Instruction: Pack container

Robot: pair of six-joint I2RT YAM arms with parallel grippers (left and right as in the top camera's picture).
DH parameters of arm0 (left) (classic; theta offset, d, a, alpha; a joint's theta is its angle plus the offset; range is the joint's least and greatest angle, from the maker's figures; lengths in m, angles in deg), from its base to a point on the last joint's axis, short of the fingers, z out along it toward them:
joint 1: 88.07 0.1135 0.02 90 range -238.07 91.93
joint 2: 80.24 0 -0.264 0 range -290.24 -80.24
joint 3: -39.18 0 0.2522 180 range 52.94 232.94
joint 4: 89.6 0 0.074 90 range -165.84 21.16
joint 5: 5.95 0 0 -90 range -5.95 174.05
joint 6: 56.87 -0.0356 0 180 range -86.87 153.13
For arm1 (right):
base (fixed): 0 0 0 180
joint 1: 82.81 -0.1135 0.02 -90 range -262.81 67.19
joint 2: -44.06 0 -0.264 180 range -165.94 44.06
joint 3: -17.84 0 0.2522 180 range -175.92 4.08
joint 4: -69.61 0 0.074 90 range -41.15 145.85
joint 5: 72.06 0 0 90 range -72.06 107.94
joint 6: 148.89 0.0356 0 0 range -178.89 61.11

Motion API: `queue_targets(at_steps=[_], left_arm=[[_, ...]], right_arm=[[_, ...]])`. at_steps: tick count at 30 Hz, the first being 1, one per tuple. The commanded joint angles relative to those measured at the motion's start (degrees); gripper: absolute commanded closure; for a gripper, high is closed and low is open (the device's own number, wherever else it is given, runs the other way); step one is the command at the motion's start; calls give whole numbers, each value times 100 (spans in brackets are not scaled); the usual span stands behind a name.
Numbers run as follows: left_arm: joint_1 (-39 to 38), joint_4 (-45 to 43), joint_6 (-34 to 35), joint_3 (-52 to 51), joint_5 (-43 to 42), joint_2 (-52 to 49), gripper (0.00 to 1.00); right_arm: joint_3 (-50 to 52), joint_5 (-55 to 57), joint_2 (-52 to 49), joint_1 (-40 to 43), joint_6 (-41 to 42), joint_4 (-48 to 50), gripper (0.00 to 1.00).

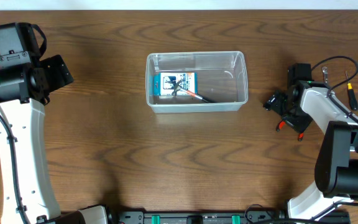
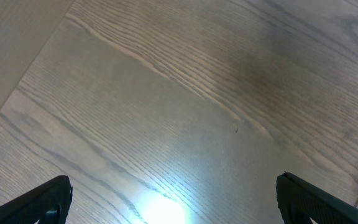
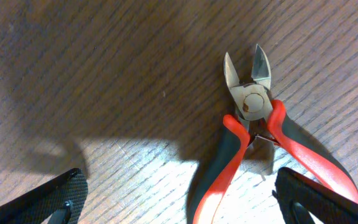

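Down at red-handled cutters (image 3: pixel 253 106): right gripper (image 3: pixel 182 199), jaws wide, empty. Cutters lie at three o'clock of container (image 1: pixel 196 107). Pickup step; next needs closure across handles.

The container (image 1: pixel 225 74) stands mid-table (image 1: pixel 104 155), toward the far edge. A box (image 1: pixel 166 84) lies in its left end, and a tool (image 1: pixel 194 94) lies across the box's right side, reaching onto the container floor. Cutters (image 3: pixel 254 103) lie on the table right of the container, under the right gripper (image 3: pixel 178 196). The left gripper (image 2: pixel 173 199) hangs over the table, well left of the container.
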Motion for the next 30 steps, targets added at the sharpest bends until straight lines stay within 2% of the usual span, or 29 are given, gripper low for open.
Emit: queue_targets(at_steps=[1, 30], left_arm=[[24, -4, -94, 11, 90, -11, 2], [24, -4, -94, 11, 90, -11, 2]], right_arm=[[-109, 9, -50, -22, 81, -2, 1], [-103, 133, -50, -22, 341, -245, 1]])
